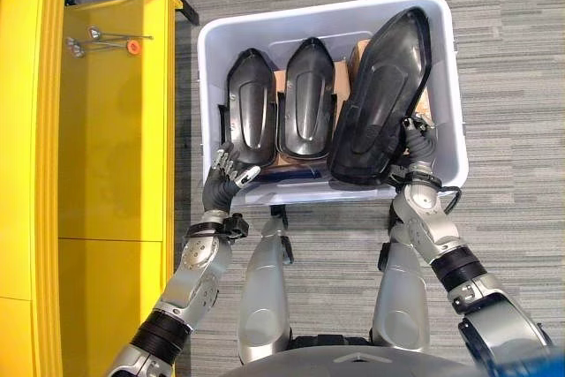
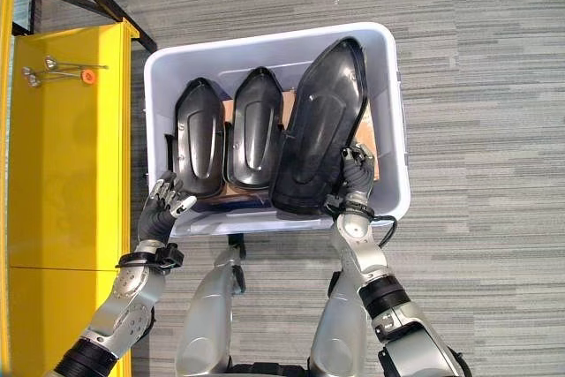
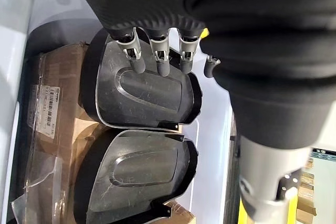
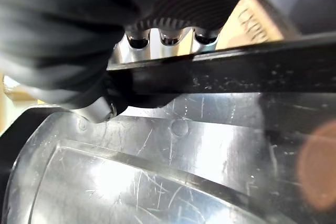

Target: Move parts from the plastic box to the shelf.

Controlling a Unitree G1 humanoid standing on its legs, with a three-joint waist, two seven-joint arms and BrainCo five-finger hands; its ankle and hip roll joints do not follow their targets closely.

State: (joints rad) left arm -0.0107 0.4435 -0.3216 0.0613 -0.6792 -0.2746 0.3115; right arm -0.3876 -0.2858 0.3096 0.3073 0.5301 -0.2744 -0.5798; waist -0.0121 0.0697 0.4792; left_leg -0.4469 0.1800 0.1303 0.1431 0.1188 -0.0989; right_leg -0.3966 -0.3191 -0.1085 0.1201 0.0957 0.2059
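On the grey carpet floor [image 1: 494,59] sits a pale plastic box [image 1: 447,68] with three black parts standing in it.

Beside the box, on the robot's left, stands a yellow shelf [image 1: 115,130] with a few small metal bits and an orange ring [image 1: 133,46] on its lower level. Two smaller black parts [image 1: 252,103] [image 1: 307,99] lean side by side over brown cardboard [image 3: 58,103] in the left and middle of the box. A big black part [image 1: 380,94] rises up at the right side of the box, higher than the rim. The right hand [image 2: 353,169] grips the big part's right edge, with fingers [image 4: 163,43] curled over one face and the thumb on the other. The left hand [image 1: 225,174] hovers at the box's near left corner, its fingers [image 3: 160,61] loose and open, close to the leftmost small part and holding nothing.
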